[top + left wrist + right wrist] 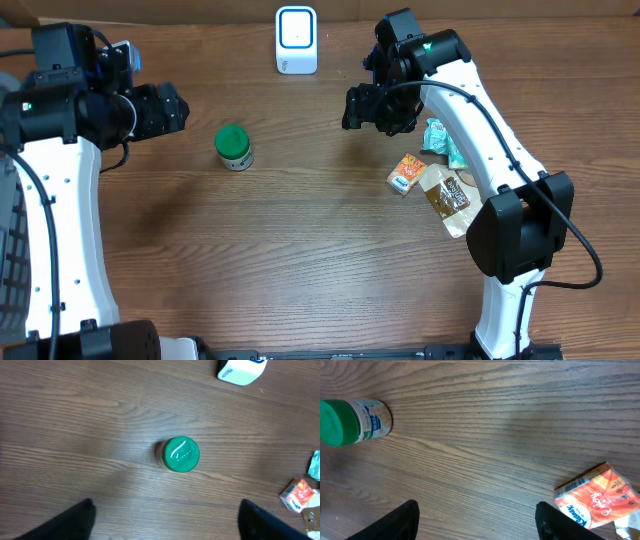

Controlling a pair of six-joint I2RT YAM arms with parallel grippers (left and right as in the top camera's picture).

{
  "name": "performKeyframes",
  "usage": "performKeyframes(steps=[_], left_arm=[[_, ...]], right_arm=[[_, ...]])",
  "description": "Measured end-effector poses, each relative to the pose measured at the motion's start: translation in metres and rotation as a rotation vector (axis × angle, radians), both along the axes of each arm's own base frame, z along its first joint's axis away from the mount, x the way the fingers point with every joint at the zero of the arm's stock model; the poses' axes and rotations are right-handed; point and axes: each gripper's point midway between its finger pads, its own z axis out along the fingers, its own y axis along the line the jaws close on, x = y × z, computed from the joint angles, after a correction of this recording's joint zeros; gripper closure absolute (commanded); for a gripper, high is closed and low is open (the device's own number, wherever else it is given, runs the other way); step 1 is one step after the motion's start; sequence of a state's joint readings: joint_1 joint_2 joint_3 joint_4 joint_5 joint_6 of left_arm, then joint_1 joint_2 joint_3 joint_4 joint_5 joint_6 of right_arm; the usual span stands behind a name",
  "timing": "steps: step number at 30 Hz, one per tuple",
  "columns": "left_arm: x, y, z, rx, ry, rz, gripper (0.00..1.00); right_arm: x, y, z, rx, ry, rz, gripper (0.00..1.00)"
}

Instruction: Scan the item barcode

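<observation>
1. Overhead, the left arm reaches in from the left edge. Its white links bend at a black elbow, and the left gripper points right towards the middle of the table.
2. The right arm rises from the near right corner and arches over the packets, with the right gripper aimed left.
3. In the left wrist view, the left gripper has its two dark fingers spread wide apart, with only bare wood between them.
4. In the right wrist view, the right gripper is likewise parted and holds nothing.
5. The green-lidded jar stands upright between the two grippers, nearer the left one and touched by neither. It is a small cylinder with a glossy round lid and a pale printed label.
6. The white scanner, a rounded box with a blue-ringed face, sits at the far edge, well apart from the jar.
7. Under the right arm lie an orange tissue packet, a crinkled teal wrapper and a shiny brown snack wrapper, all close together.
8. The wooden table is brown with fine grain running left to right.
</observation>
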State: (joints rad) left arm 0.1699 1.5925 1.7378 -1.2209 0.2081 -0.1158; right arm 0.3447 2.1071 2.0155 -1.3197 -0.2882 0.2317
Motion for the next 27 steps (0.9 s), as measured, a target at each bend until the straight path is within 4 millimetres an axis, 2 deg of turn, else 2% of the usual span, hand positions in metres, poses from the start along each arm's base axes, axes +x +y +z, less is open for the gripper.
performKeyframes(steps=[1, 2, 7, 13, 22, 27], left_arm=[[0.001, -0.001, -0.004, -0.005, 0.013, -0.002, 0.34], [0.002, -0.002, -0.009, -0.009, 0.027, -0.005, 0.51], [0.011, -0.01, -0.038, -0.029, 0.111, -0.028, 0.96], [0.016, -0.021, -0.061, -0.043, 0.171, -0.051, 0.96], [0.028, -0.025, -0.075, -0.043, 0.179, -0.065, 0.96], [0.035, -0.023, -0.096, -0.035, 0.217, -0.087, 0.96]], right_arm=[[0.0, 0.0, 0.0, 0.0, 0.0, 0.0, 0.24], [0.0, 0.0, 0.0, 0.0, 0.0, 0.0, 0.24], [0.0, 0.0, 0.0, -0.001, 0.0, 0.0, 0.24], [0.0, 0.0, 0.0, -0.002, 0.001, 0.0, 0.23], [0.0, 0.0, 0.0, -0.002, 0.002, -0.001, 0.23], [0.0, 0.0, 0.0, -0.002, 0.002, 0.0, 0.23]])
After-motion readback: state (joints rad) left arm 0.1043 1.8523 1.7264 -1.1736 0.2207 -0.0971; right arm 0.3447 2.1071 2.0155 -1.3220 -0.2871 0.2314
